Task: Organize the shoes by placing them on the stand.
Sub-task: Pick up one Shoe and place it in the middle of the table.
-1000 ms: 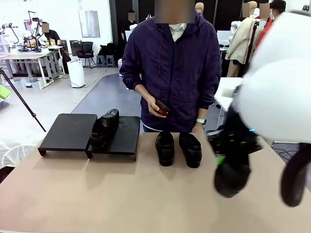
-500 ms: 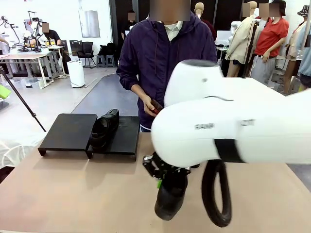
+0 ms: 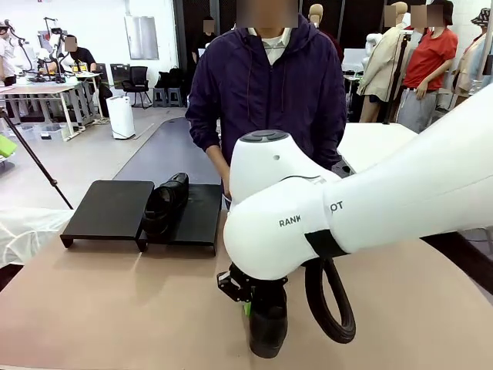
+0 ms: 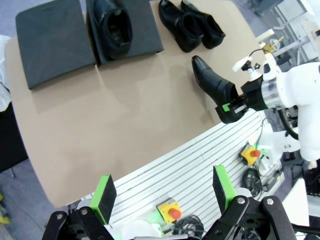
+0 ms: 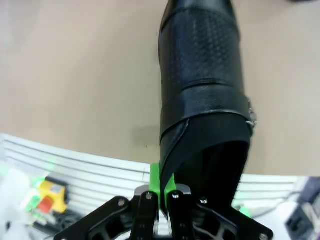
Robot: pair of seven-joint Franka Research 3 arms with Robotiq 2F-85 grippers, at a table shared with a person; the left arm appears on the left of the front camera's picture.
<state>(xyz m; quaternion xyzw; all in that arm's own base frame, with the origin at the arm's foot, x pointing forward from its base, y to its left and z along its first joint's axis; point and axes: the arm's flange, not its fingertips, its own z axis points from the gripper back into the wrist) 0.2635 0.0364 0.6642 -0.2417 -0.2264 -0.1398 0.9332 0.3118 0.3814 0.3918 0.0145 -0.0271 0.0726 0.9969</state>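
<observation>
1. A glossy black leather loafer (image 3: 268,327) is clamped by its heel rim in the right gripper (image 3: 246,299), over the beige tabletop's (image 3: 115,308) near edge.
2. The left gripper (image 4: 162,192) is held spread wide, empty.

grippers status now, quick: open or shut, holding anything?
Left gripper: open, holding nothing.
Right gripper: shut on a shoe, pinching the rim of its opening.

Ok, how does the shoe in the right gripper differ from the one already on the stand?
The held shoe is clamped at its heel rim by the right gripper; the stand shoe rests free, untouched. The held shoe is near the table's near edge; the stand shoe sits on the stand at the far side. Both are glossy black loafers.
</observation>
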